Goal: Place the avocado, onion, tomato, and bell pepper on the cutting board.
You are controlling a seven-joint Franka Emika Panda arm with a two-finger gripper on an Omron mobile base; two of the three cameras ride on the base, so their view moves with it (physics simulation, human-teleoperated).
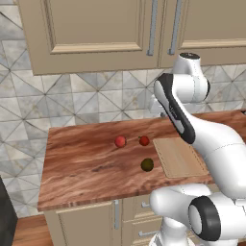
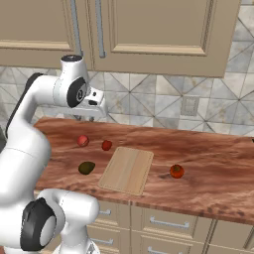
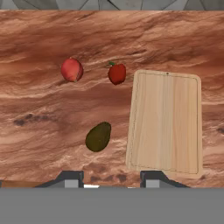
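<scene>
- The small dark olive-green avocado [image 3: 98,137] lies on the reddish-brown wood counter [image 3: 39,109], off the flat pale tan wooden cutting board [image 3: 166,122] and near its left edge; nothing rests on the board yet.
- In the hand view the avocado sits at about 11 o'clock from the two-finger gripper [image 3: 111,180], not far ahead of the fingertips [image 3: 70,179]. Its long axis runs from roughly 1 o'clock to 7 o'clock, tilted against the line between the fingers.
- The fingers stand apart and hold nothing.
- Judging from this, the coming move calls for a short shift toward 11 o'clock, a descent, and perhaps a small wrist roll to close across the avocado's narrow side.
- The arm is raised high over the counter, hand pointing straight down, elbow folded away from the wall.
- A pinkish-red round ball [image 3: 71,69] lies at 11 o'clock of the avocado, a deeper red one with a green stem [image 3: 117,73] at 1 o'clock.
- A third red ball [image 2: 176,171] lies at 3 o'clock of the board in the right base view.
</scene>
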